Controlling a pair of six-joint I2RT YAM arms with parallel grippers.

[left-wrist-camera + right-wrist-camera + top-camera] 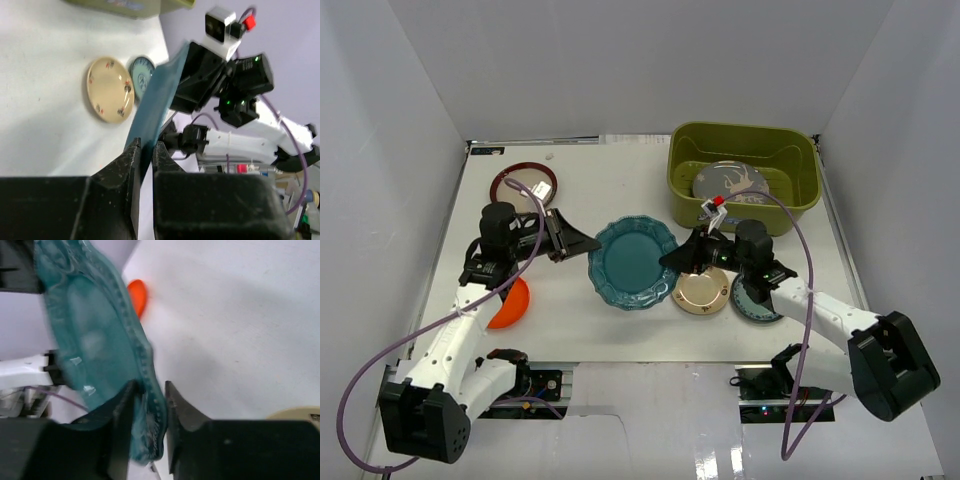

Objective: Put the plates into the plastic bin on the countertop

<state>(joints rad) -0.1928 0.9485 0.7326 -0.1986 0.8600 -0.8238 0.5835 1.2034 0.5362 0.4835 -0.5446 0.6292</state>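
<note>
Left pincer [146, 149] clamps teal plate, right pincer [149, 390] closing on it (arms angled inward).

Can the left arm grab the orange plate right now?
Probably not: the left gripper is shut on the rim of the teal plate, and the orange plate lies under that arm's forearm. It must release first.

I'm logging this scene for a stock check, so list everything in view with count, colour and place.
teal plate: one, teal, centre, held by the left hand, the right closing on it
grey plate: one, grey deer-patterned, inside the bin
red-rimmed plate: one, white with dark red rim, far left
gold plate: one, gold, right of the teal plate
blue-green plate: one, blue-green, right of the gold plate
orange plate: one, orange, near left
bin: one, olive green, far right
countertop: one, white, under everything
left hand: one, black, shut on the teal plate's left rim
right hand: one, black, closing on its right rim
</note>
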